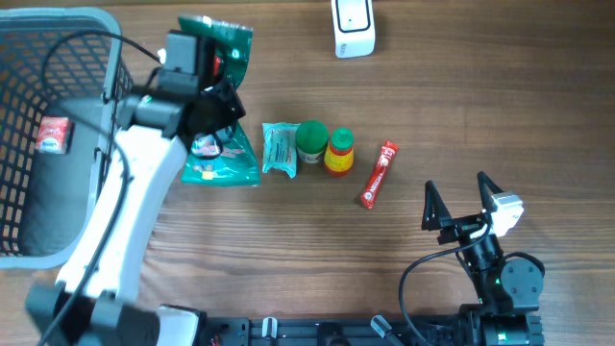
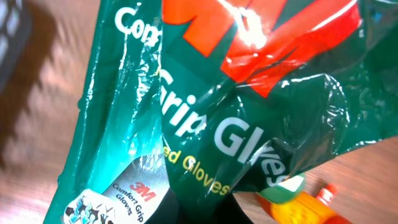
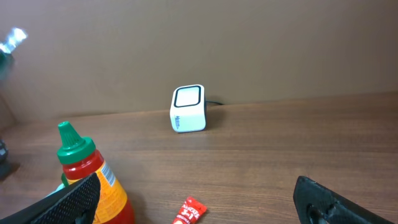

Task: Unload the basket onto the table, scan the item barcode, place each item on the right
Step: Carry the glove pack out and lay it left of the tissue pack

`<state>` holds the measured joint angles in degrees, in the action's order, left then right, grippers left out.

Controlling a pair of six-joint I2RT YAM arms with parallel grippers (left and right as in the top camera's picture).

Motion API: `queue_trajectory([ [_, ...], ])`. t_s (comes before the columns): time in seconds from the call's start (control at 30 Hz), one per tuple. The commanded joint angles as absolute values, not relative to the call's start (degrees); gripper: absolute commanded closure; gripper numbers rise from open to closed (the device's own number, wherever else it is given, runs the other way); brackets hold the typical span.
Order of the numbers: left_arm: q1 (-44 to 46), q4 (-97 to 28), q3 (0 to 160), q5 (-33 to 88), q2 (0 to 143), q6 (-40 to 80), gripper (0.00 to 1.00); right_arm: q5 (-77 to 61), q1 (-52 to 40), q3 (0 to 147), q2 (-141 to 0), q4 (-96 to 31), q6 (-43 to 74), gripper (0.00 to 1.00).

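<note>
L jaws pinching gloves pack (image 1: 219,40), R jaws spread, scanner (image 1: 353,27) beyond bottles (image 1: 311,141) — basket (image 1: 19,96) left

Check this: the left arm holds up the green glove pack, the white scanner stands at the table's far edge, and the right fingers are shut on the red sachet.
One slip: the right fingers stand wide open and empty, and the red sachet lies on the table apart from them, as the overhead view shows. The green glove pack and white scanner are as stated.
</note>
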<state>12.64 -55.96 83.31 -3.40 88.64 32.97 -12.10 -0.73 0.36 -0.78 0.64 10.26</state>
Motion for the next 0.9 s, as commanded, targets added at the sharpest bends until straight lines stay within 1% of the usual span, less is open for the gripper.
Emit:
queue_trajectory([
  [0.0,13.74,-57.08,83.48,-8.45,96.07,45.21,0.96,-11.35,-1.13,0.3,-0.43,0.84,10.63,0.0],
  [0.17,14.63,-56.9,83.48,-8.45,105.65,47.0,0.96,-11.35,-1.13,0.32,-0.43,0.84,10.63,0.0],
  [0.27,17.02,-54.26,83.48,-6.98,110.3,46.94,0.96,-11.35,-1.13,0.3,-0.43,0.84,10.63,0.0],
  [0.4,20.08,-49.45,83.48,-4.05,110.72,47.27,0.96,-11.35,-1.13,0.3,-0.43,0.84,10.63,0.0],
  [0.57,22.17,-47.83,83.48,-3.49,110.72,57.17,0.96,-11.35,-1.13,0.3,-0.43,0.84,10.63,0.0],
  [0.63,22.74,-47.57,83.48,-3.46,110.72,57.91,0.9,-11.35,-1.13,0.3,-0.43,0.84,10.61,0.0],
  [0.67,23.24,-47.75,83.48,-3.46,110.67,57.89,0.85,-11.35,-1.13,0.32,-0.43,0.84,10.63,0.0],
  [0.7,23.7,-47.83,83.48,-3.51,110.56,57.65,0.69,-11.35,-1.13,0.3,-0.43,0.84,10.63,0.0],
  [0.73,24.32,-47.79,83.48,-3.53,110.56,57.41,0.5,-11.35,-1.13,0.3,-0.43,0.84,10.63,0.0],
  [0.77,24.75,-47.79,83.5,-3.53,110.48,57.43,0.34,-11.35,-1.13,0.32,-0.43,0.84,10.63,0.0],
  [0.8,25.04,-47.81,83.55,-3.57,110.24,57.39,0.08,-11.35,-1.13,0.32,-0.43,0.84,10.63,0.0],
  [0.83,25.21,-47.9,83.72,-3.77,109.78,57.17,0.0,-11.35,-1.13,0.32,-0.43,0.84,10.63,0.0],
  [0.87,25.17,-48.31,84.09,-4.16,108.77,56.71,0.0,-11.35,-1.1,0.3,-0.43,0.84,10.63,0.0],
])
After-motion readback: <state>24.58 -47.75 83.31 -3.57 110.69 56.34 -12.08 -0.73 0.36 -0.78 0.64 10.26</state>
